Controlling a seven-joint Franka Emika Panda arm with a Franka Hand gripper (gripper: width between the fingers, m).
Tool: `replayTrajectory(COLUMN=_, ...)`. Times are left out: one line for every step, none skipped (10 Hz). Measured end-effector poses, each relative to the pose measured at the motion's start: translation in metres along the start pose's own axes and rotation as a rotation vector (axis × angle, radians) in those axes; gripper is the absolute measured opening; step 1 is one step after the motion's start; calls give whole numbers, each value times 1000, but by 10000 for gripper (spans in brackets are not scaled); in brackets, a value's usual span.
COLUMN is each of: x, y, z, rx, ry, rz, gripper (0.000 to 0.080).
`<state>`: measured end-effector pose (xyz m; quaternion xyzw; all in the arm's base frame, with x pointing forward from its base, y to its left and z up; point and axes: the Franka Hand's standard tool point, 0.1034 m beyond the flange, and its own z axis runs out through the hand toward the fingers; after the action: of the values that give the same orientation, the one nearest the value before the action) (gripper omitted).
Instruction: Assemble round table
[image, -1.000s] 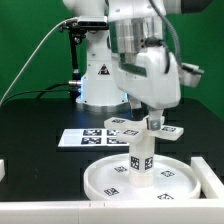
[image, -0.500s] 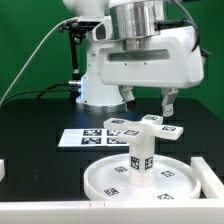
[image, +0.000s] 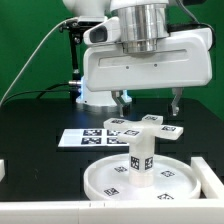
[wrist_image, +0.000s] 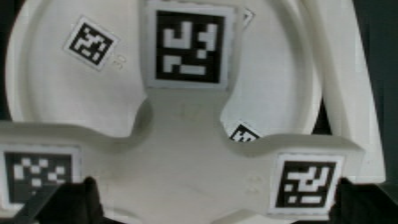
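Observation:
The white round disc (image: 104, 180) lies flat at the front of the black table. The short cylindrical leg (image: 140, 160) stands upright in its middle. The cross-shaped base (image: 148, 127) sits on top of the leg, tags facing up. My gripper (image: 150, 102) hangs just above the base, open, with its fingers (image: 124, 100) spread wide to either side and touching nothing. In the wrist view the base (wrist_image: 196, 120) fills the picture over the disc (wrist_image: 63, 85). My gripper (wrist_image: 205, 212) shows only as dark fingertips (wrist_image: 50, 205) at the corners.
The marker board (image: 78, 139) lies flat behind the disc toward the exterior view's left. White raised blocks stand at the exterior view's right edge (image: 208, 172) and left edge (image: 3, 170). The robot's base (image: 98, 85) stands at the back.
The gripper has turned about its vertical axis, so both fingers now show spread wide, and it has risen slightly off the base. The base, leg and disc have not moved.

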<state>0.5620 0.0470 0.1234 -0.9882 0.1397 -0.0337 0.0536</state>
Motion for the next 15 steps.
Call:
replayTrajectory(x=2, y=3, z=2, rx=-22, ry=-2, rz=-174, gripper=649)
replayTrajectory(x=3, y=4, z=1, rx=-47, ry=-15, rz=-368, gripper=649)
replayTrajectory(x=5, y=3, z=-1, rx=-58, ry=-16, rz=-479, gripper=649)
replayTrajectory(x=7, y=6, z=-1, rx=-57, ry=9, rz=-472, gripper=649)
replayTrajectory(x=6, y=8, z=0, rx=-62, ry=7, rz=-485, gripper=649)
replayTrajectory(x=6, y=8, z=0, rx=-62, ry=7, rz=-484, gripper=649)
replayTrajectory(x=6, y=8, z=1, rx=-61, ry=4, rz=-459, gripper=649)
replayTrajectory(x=6, y=9, z=3, rx=-61, ry=-2, rz=-432, gripper=649)
replayTrajectory(x=6, y=10, z=5, rx=-63, ry=-6, rz=-428, gripper=649)
replayTrajectory(x=4, y=9, z=9, rx=-66, ry=-12, rz=-421, gripper=649)
replayTrajectory(x=2, y=8, z=13, rx=-68, ry=-18, rz=-422, gripper=649)
replayTrajectory(x=0, y=7, z=17, rx=-70, ry=-22, rz=-423, gripper=649)
replayTrajectory(x=-3, y=6, z=21, rx=-72, ry=-28, rz=-416, gripper=649)
replayTrajectory(x=-4, y=5, z=24, rx=-73, ry=-33, rz=-411, gripper=649)
replayTrajectory(x=-5, y=6, z=25, rx=-75, ry=-36, rz=-411, gripper=649)
